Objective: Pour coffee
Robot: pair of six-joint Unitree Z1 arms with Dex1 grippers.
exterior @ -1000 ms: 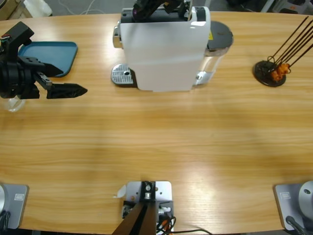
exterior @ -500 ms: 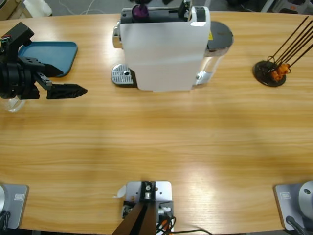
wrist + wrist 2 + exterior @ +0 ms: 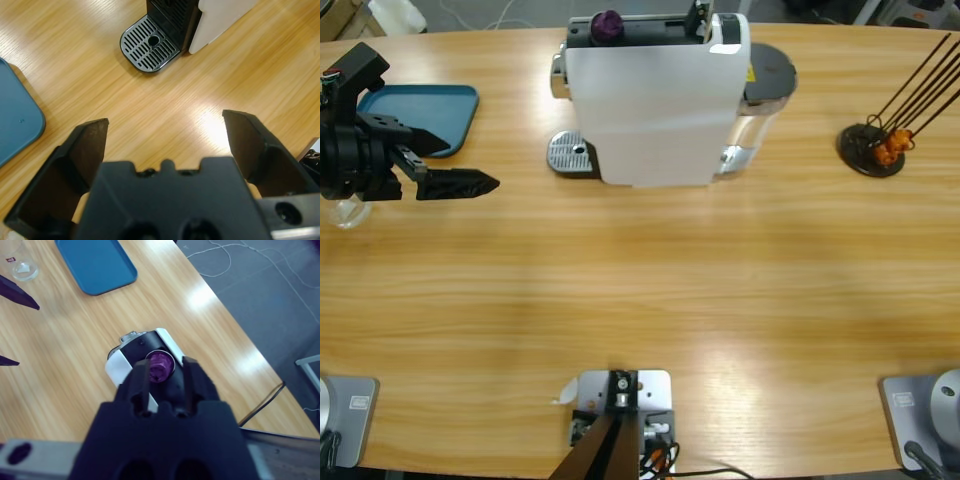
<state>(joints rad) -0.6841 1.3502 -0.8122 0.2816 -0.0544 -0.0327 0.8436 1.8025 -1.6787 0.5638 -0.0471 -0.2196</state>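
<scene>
- Far left: a glass (image 3: 345, 212) beside the blue tray (image 3: 440, 112), and I can't make out any coffee in it.
- Left gripper (image 3: 460, 185) hovers with jaws spread wide, empty.
- Centre: purple capsule (image 3: 608, 21) sits atop the coffee machine (image 3: 655, 100); drip grille (image 3: 572, 153) is bare.
- Right gripper (image 3: 164, 377), jaws near together, hangs above; seat that capsule squarely, I'd say.

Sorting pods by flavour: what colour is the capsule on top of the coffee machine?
Purple. The capsule shows best in the right wrist view.

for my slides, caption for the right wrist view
Right end effector above the coffee machine, a purple capsule sitting in its top slot.
</scene>
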